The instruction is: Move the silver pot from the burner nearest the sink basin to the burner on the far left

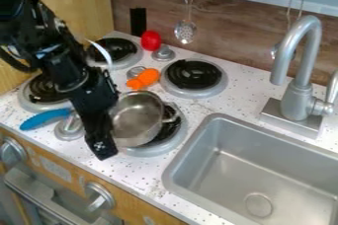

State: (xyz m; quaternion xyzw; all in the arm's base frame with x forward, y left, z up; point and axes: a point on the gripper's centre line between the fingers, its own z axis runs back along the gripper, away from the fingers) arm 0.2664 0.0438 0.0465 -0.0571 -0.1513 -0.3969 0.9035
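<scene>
The black arm [63,61] comes in from the upper left and slants down to the right, its gripper [100,149] low over the near side of the stove, pointing steeply down toward the counter's front edge. To the gripper's right, past the pot, lies the one sink [174,169], its raised rim bounding a strip of speckled counter [198,105] between burner and basin. One faucet [304,91] rises farther right. Four burners [218,88] surround the tool's area: two behind it at the left, one behind it at the right, and one just right of it under the pot. That single metal pot [139,120] is immediately right of the gripper, its handle turned away; whether they touch, and whether the gripper is released or clenched on the rim, cannot be told. Two utensils hang on the wall beyond, one a slotted spoon [186,31]. Two knobs [99,197] stand on the stove front, nearer than the tool. One blue handle [45,119] lies left of it; one orange object [144,79] and one red object [150,40] lie behind.
</scene>
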